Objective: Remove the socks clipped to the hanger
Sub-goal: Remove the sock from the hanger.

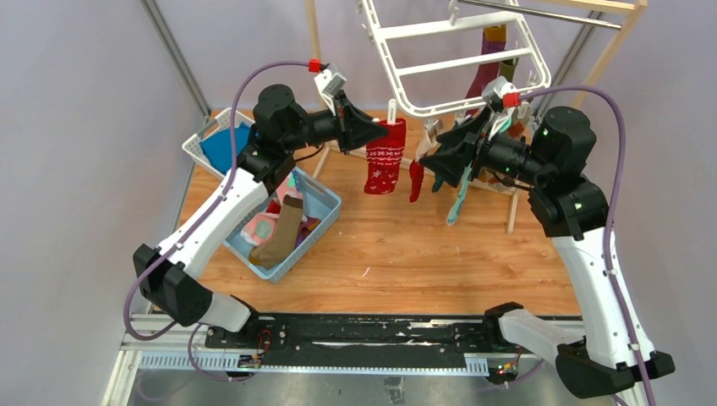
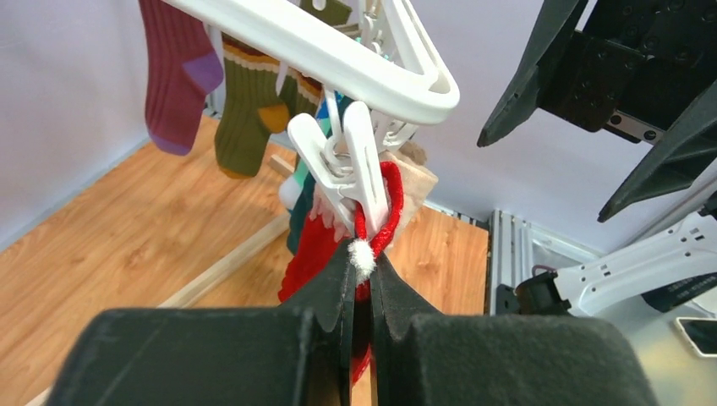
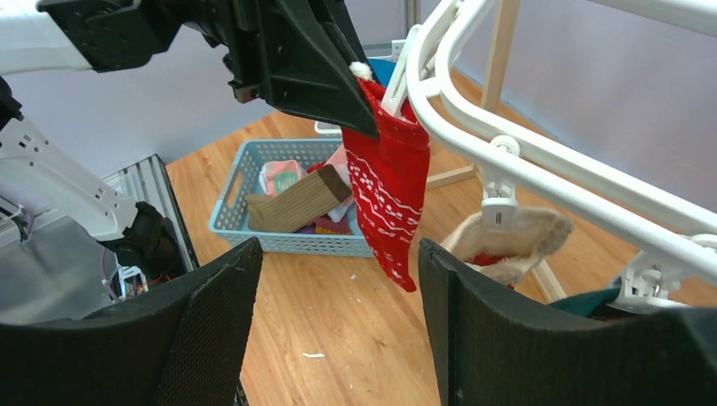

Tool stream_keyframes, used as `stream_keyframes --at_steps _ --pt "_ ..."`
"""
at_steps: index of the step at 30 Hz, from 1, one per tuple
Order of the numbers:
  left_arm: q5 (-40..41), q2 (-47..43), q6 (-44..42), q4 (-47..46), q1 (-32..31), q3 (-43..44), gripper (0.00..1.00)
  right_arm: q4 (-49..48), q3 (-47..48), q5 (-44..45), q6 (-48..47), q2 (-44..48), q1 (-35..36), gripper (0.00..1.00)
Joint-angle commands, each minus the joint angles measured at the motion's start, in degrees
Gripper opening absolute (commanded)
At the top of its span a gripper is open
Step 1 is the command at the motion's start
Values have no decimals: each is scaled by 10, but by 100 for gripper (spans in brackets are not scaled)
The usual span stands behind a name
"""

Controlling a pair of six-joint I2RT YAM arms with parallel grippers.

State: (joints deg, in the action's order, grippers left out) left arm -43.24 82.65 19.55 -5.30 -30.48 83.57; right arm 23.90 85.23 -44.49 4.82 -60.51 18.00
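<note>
The left end effector (image 2: 362, 272) pinches the soft red sock (image 1: 385, 156) at its cuff under the clip (image 2: 348, 169), likely the best hold; the right end effector (image 3: 338, 258) gapes empty.

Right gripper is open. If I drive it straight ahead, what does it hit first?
Probably the red patterned sock, hanging almost dead ahead of the right gripper, its top held in the left gripper. The cream cuff sits off to one side, though depth is unclear.

Blue basket (image 1: 322, 227) (on wooden table (image 1: 406, 254))
</note>
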Motion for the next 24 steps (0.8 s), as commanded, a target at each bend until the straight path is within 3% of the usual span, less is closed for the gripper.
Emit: stream_keyframes --at_steps 1,5,15,24 --pt "35 -32 -45 65 -28 28 0 5 -8 -8 -14 13 6 68" --pt "54 -33 -72 110 -54 53 0 -40 -19 -62 23 0 6 68" --pt "7 -25 20 48 -55 52 0 -72 -55 -51 -8 -12 7 76" --pt "-17 -26 124 -20 -55 51 0 -95 -84 -52 -18 -20 7 73"
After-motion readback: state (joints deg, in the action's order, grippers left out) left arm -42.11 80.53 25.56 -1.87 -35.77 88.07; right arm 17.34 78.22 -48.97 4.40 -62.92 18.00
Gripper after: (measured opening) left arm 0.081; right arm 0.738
